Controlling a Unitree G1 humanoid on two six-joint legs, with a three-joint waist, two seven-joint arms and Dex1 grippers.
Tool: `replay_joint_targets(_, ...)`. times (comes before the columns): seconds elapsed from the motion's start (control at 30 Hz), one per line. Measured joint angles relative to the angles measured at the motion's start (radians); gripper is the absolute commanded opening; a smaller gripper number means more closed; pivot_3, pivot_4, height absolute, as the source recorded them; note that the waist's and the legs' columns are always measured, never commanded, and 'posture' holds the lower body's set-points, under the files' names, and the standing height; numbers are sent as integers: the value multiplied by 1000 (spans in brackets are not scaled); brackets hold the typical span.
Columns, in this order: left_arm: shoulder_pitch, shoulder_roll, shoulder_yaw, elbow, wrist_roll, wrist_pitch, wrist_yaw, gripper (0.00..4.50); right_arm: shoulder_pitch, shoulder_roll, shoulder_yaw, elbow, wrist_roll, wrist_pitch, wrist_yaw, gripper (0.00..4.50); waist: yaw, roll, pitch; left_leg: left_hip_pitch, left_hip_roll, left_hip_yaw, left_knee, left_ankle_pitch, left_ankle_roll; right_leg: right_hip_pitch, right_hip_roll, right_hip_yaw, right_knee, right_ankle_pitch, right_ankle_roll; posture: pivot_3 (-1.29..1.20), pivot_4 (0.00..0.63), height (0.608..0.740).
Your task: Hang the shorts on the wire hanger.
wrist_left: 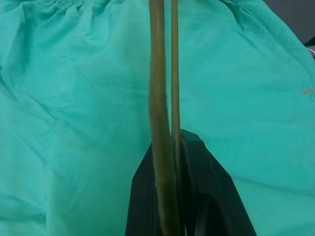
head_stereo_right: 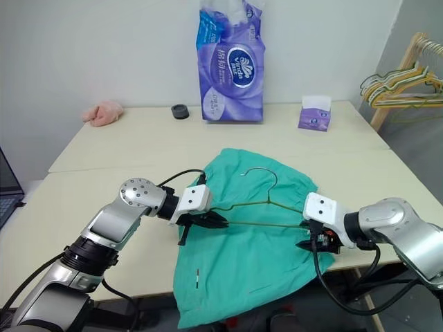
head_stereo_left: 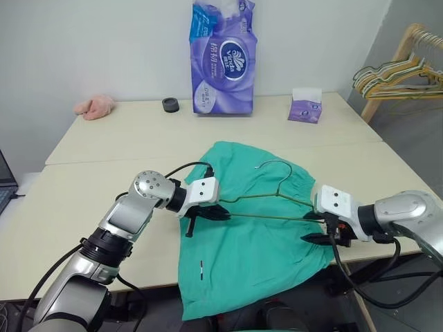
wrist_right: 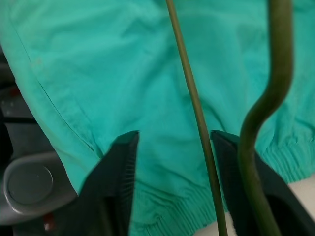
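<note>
The teal-green shorts (head_stereo_left: 256, 256) lie spread on the near table (head_stereo_left: 83, 200), their lower part drooping over the front edge. Just above them, the olive-green wire hanger (head_stereo_left: 273, 217) lies almost flat with its hook (head_stereo_left: 274, 163) pointing away from me. My left gripper (head_stereo_left: 220, 212) is shut on the hanger's left corner; in the left wrist view only the thinner wire runs between its closed fingers (wrist_left: 211, 196). At the hanger's right corner, my right gripper (head_stereo_left: 315, 229) stands open over the gathered waistband. Its fingers (wrist_right: 118, 187) are apart with the thin bar (wrist_right: 189, 88) between them.
At the back stand a purple tissue pack (head_stereo_left: 223, 59), a small purple tissue box (head_stereo_left: 305, 107), a black round object (head_stereo_left: 170, 104) and a pink cloth lump (head_stereo_left: 95, 106). Coloured hangers on a wooden rack (head_stereo_left: 401, 72) are at the far right. A laptop edge (head_stereo_left: 5, 183) shows at left.
</note>
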Motion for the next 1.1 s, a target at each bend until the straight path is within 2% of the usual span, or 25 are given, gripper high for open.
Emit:
replay_joint_targets(0.13,7,7,0,-14,0,2,-14,0,0,0,0,13,-9,3,0,104,0,0,0,0,0,-1,0,0,0,0,0,-1,0,0,0,-163,36,740)
replay_joint_targets(0.17,7,8,0,-14,1,4,-11,0,0,0,2,9,-10,3,6,42,0,0,0,0,0,-1,0,0,0,0,0,-1,0,0,0,-163,36,740)
replay_joint_targets(0.4,8,3,0,-14,0,9,-13,0,13,0,-1,-2,-22,4,17,42,-1,0,0,0,0,-1,0,0,0,0,0,-1,0,0,0,-167,36,740)
replay_joint_targets(0.57,14,-39,6,-5,-32,38,2,1328,34,1,-3,-12,-23,3,19,0,0,0,0,0,0,-1,0,0,0,0,0,-1,0,0,0,-176,35,740)
replay_joint_targets(0.67,-2,-90,60,26,-98,115,41,2224,48,4,-20,-15,-18,3,19,0,-1,0,0,0,0,-1,1,0,0,0,0,-1,1,0,0,-177,33,740)
replay_joint_targets(0.73,-51,-121,113,84,-141,176,87,2224,62,12,-37,-16,-3,1,20,0,0,-1,0,0,0,-2,2,0,0,1,0,-3,1,0,1,-177,33,740)
replay_joint_targets(0.83,-112,-101,174,159,-168,198,94,2224,88,20,-87,-15,18,0,16,0,-3,1,-1,1,0,-1,1,0,0,1,0,-2,1,0,1,-173,32,740)
replay_joint_targets(1.1,-135,-82,213,288,-186,184,101,2224,276,48,-248,-19,61,44,-36,0,1,0,-1,-1,-1,-3,1,0,0,0,0,-2,1,0,1,-175,40,740)
